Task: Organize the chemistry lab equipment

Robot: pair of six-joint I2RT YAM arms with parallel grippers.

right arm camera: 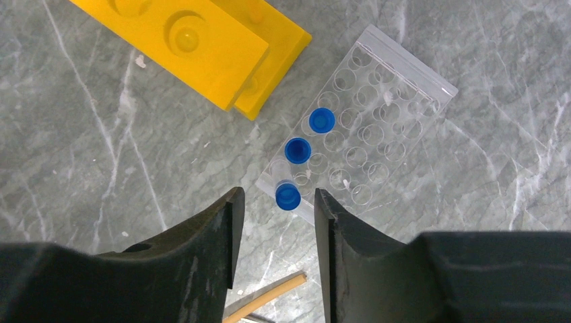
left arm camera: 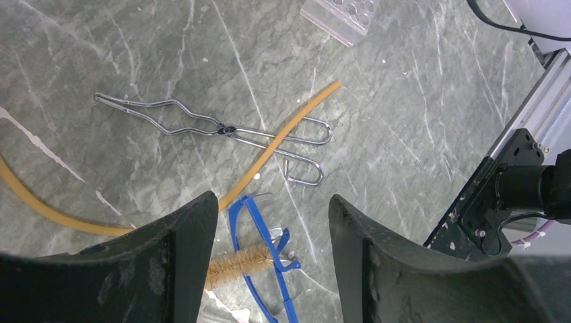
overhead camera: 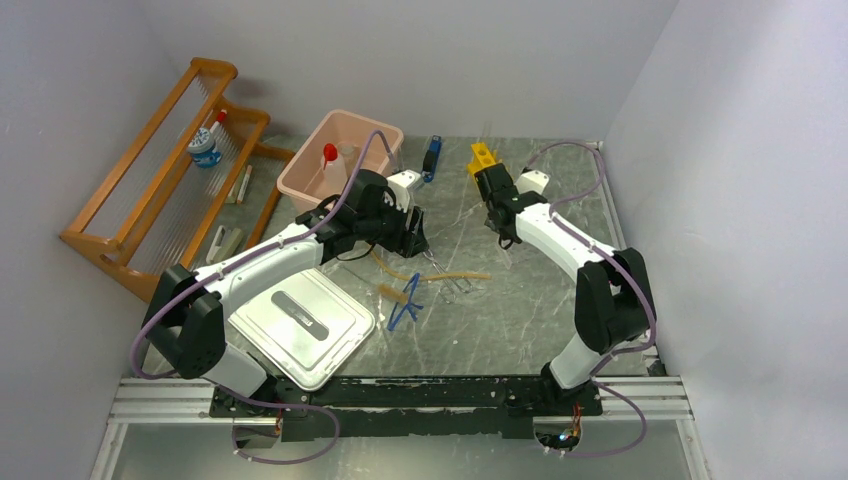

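**Ana:** How far along is the sorting?

**Ben:** Partway, I'd say. In the right wrist view, three blue-capped clear tubes [right arm camera: 297,150] stand in a diagonal line at the near corner of the clear holed tray [right arm camera: 394,114], just right of centre. The yellow rack [right arm camera: 202,40] lies at the upper left, close beside the tray.

**Ana:** Is the right gripper [right arm camera: 278,195] holding one of them?

**Ben:** No. Its jaws are parted and the lowest blue cap sits between the tips, with a gap on each side, so it grips nothing. I can't tell whether that tube is fully seated in its hole.

**Ana:** What else looks put away?

**Ben:** In the overhead view, the squeeze bottle [overhead camera: 333,168] stands inside the pink tub [overhead camera: 385,133] at upper centre. The small jar [overhead camera: 205,150] sits on the wooden rack [overhead camera: 120,235] at the left. The grey-white lid [overhead camera: 310,325] lies off the tub, at lower left.

**Ana:** And what's left to do?

**Ben:** The loose pile in the middle of the table [overhead camera: 520,320]. In the left wrist view, the tan rubber hose [left arm camera: 283,134] runs diagonally across the handles of the metal tongs [left arm camera: 182,121]. Below them, the blue-framed safety glasses [left arm camera: 266,256] lie against a bristle brush [left arm camera: 236,262] at the bottom centre.

**Ana:** What about the left gripper [left arm camera: 273,202]?

**Ben:** It hangs above that pile with its jaws wide apart and empty, and it touches nothing. My guess is that the four items under it are the rest of the job.
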